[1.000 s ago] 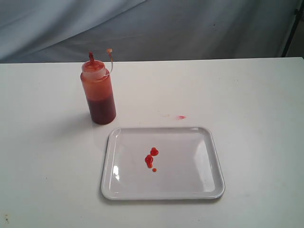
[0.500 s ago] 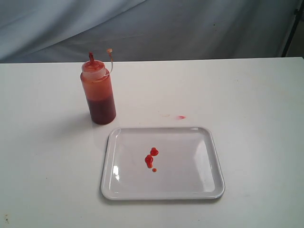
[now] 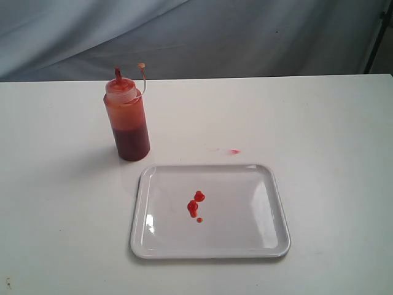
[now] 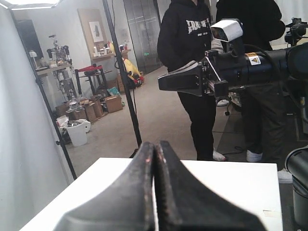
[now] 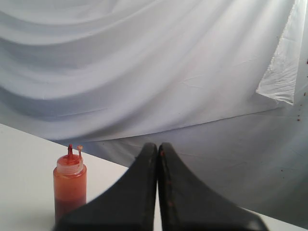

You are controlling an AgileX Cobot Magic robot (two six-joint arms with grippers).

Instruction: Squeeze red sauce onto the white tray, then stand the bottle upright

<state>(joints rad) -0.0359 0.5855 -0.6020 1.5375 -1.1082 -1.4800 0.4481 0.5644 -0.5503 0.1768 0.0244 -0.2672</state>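
The bottle (image 3: 126, 117) stands upright on the white table, orange-red and translucent, its tethered tip cap off the nozzle. It also shows in the right wrist view, the bottle (image 5: 70, 187) standing well away from the fingers. In front of it lies the white tray (image 3: 270, 239), with small blobs of red sauce (image 3: 195, 204) near its middle. Neither gripper shows in the exterior view. My left gripper (image 4: 155, 147) is shut with nothing between its fingers, facing the room beyond the table. My right gripper (image 5: 158, 148) is shut and empty too.
A faint pink smear (image 3: 233, 151) marks the table behind the tray. Grey cloth (image 3: 245, 37) hangs behind the table. In the left wrist view, people (image 4: 192, 57), a camera rig (image 4: 226, 72) and a stand pole (image 4: 122, 77) are beyond the table's edge.
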